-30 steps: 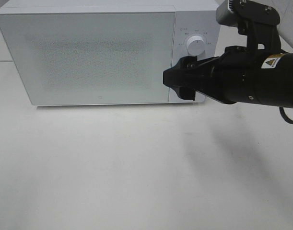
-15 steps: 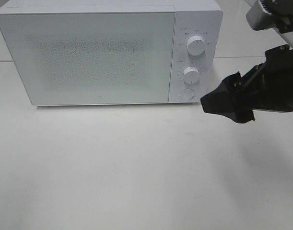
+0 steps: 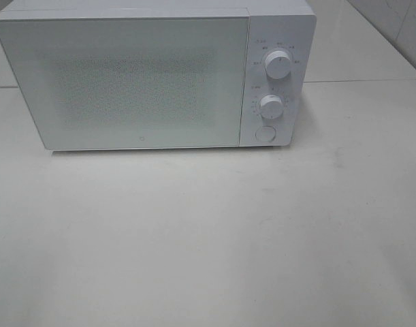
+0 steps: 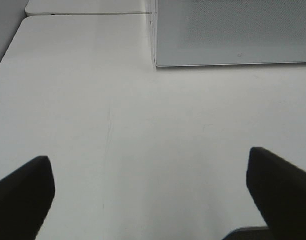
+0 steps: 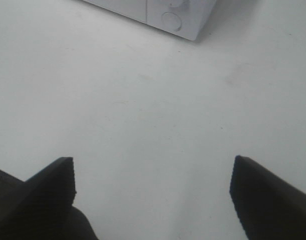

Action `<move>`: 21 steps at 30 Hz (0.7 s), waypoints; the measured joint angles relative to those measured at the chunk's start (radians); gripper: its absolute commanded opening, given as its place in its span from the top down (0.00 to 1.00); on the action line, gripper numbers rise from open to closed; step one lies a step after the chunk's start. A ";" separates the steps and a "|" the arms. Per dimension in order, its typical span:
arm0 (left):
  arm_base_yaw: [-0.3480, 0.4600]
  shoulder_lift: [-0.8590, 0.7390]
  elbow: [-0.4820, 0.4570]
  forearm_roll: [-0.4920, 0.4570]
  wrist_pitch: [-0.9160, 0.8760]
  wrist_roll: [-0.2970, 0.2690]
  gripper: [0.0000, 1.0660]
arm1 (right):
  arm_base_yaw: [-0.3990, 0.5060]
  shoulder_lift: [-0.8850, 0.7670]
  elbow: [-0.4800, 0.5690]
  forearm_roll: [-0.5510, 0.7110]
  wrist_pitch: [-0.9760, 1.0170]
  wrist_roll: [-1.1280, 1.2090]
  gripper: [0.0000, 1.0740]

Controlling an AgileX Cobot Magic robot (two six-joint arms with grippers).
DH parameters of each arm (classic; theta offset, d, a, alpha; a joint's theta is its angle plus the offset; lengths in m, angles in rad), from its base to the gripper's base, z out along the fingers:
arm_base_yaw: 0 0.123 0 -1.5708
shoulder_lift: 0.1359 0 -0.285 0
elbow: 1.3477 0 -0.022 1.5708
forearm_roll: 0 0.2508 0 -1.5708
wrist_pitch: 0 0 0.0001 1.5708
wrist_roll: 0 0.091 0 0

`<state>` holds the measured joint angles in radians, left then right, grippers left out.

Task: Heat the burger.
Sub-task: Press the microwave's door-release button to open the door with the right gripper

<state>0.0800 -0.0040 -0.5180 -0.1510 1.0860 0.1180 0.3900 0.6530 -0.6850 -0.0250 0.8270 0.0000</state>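
Exterior high view gives me only the white microwave [image 3: 297, 41], its door [image 3: 126, 82] shut, on the pale counter [image 3: 208, 238]. The burger is nowhere in sight; it may be behind that frosted door, but I cannot tell. Each wrist view shows its tool spread wide and empty above the counter: left tool [image 4: 147, 165], right tool [image 5: 153, 165]. If the door must open next, I would press the round button [image 3: 265, 133] below the two knobs [image 3: 278, 65] squarely, without nudging the dials.

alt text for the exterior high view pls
A closed white microwave stands at the back of a pale table. Its right-hand panel carries an upper dial, a lower dial and a round button below them.
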 measured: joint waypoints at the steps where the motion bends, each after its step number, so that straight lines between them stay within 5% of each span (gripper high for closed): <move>1: 0.000 0.000 0.000 0.000 0.000 0.000 0.07 | 0.000 0.000 0.000 0.000 0.000 0.000 0.24; 3: 0.000 0.000 0.000 0.000 0.000 0.000 0.07 | -0.096 -0.126 -0.001 -0.005 0.092 -0.008 0.24; 8: 0.000 0.000 0.000 0.000 0.000 0.000 0.07 | -0.164 -0.285 0.012 -0.007 0.150 0.000 0.24; 21: 0.000 0.000 0.000 0.000 0.000 0.000 0.07 | -0.262 -0.580 0.161 0.000 0.190 0.025 0.25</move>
<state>0.0800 -0.0040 -0.5180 -0.1510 1.0860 0.1180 0.1280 0.0730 -0.5240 -0.0250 1.0170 0.0250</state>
